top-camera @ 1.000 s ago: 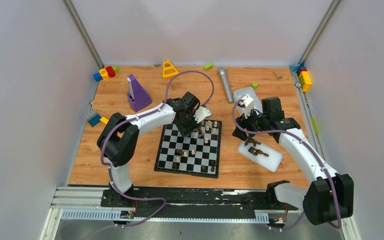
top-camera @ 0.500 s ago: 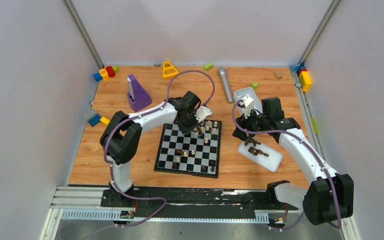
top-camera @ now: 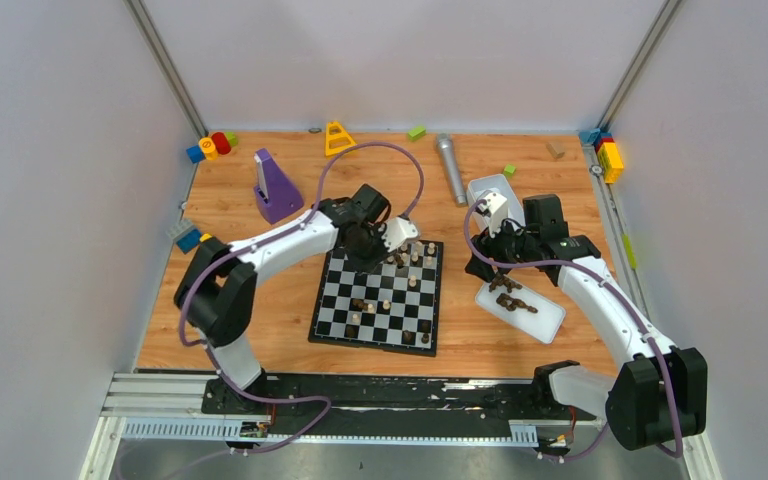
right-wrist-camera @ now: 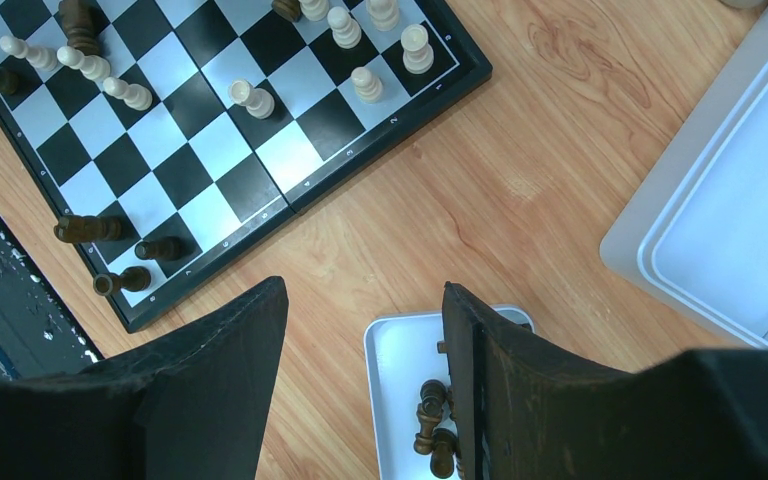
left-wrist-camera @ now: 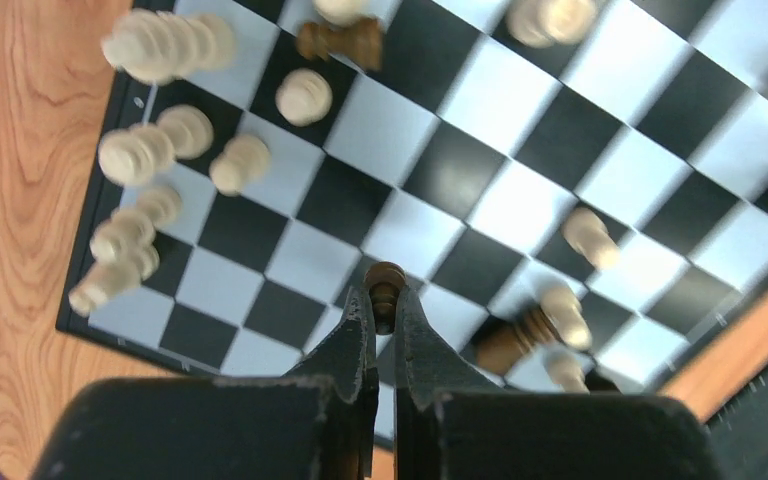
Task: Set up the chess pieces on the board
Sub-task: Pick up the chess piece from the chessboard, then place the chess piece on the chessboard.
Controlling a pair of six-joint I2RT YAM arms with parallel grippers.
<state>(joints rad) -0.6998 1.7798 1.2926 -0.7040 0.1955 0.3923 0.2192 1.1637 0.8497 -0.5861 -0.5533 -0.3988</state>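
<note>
The black-and-white board (top-camera: 335,300) lies mid-table, with cream and dark brown chess pieces (top-camera: 412,262) scattered on it. My left gripper (top-camera: 368,250) hovers over the board's far left corner. In the left wrist view it (left-wrist-camera: 384,300) is shut on a dark brown chess piece (left-wrist-camera: 386,279), held above the squares. Cream pieces (left-wrist-camera: 305,95) stand near the board's edge. My right gripper (right-wrist-camera: 360,310) is open and holds nothing, above the wood and the near end of a small white tray (right-wrist-camera: 395,360) that has dark pieces (right-wrist-camera: 430,410) in it.
A second white tray (top-camera: 495,195) sits behind the right arm. A purple stand (top-camera: 276,190), a yellow triangle (top-camera: 339,138), a grey cylinder (top-camera: 450,168) and coloured blocks (top-camera: 210,146) lie along the table's far side. Other blocks (top-camera: 608,155) sit at the right edge.
My left gripper has closed on a dark brown piece, and the left arm's elbow has swung out to the left. The right arm has not moved.
</note>
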